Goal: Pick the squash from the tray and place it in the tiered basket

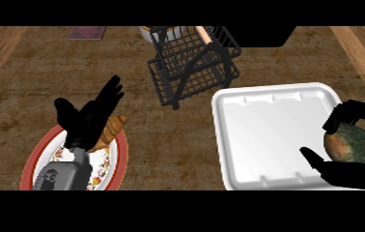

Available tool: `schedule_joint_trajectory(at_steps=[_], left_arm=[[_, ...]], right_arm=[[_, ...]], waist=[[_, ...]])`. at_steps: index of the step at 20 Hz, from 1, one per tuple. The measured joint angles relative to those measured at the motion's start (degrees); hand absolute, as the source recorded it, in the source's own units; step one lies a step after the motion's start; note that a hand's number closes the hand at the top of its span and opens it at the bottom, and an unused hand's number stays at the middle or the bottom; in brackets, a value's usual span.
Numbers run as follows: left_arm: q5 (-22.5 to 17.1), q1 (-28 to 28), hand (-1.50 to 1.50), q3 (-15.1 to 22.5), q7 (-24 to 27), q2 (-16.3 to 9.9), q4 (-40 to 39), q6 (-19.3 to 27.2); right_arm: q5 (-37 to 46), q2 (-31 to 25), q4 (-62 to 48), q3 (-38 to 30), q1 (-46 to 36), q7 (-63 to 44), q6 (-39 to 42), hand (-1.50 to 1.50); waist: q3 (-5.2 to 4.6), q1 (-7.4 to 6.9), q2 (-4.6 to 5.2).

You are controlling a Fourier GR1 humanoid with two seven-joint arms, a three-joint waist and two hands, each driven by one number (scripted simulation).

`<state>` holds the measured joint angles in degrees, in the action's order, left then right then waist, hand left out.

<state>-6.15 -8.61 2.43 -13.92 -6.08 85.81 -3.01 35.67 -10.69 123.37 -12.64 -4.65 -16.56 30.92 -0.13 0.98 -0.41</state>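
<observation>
because the task needs the squash (346, 143) carried off the tray (271, 129), the right hand (341, 170) at the lower right of the frame is curled around it, fingers over its top and thumb reaching in underneath, so the green and orange squash sits cradled at the tray's right edge, most likely just picked up or about to be. the white tray fills the lower right of the frame, its floor bare. the black wire tiered basket (191, 64) stands at upper centre, just beyond the tray's upper left corner, so the carry looks short, up and leftward. the left hand (91, 115) rests with straight fingers at lower left, above a red-rimmed patterned plate (43, 151) with a croissant (112, 128) on it. much of the squash is cut off by the frame's right edge and covered by fingers, so i cannot tell whether it touches the tray. a pale object behind the basket and a reddish thing (88, 32) on the tabletop (43, 76) at upper left are hard to identify.
</observation>
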Motion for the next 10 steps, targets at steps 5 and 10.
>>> schedule_joint_trajectory(at_steps=[5, 10], left_arm=[[-0.1, -0.8, 0.0, -0.4, 0.4, 0.0, -1.1, -0.5], [-0.1, -1.4, 0.0, -0.3, -0.8, 0.2, -0.1, -0.6]], right_arm=[[-9.0, -1.9, 7.1, -4.6, -10.7, -11.9, 5.7, 1.5], [-13.3, -5.4, 6.2, -4.3, -24.3, -23.5, 7.6, 1.5]], waist=[[0.02, -0.47, 0.14], [0.03, -1.02, 0.22]])
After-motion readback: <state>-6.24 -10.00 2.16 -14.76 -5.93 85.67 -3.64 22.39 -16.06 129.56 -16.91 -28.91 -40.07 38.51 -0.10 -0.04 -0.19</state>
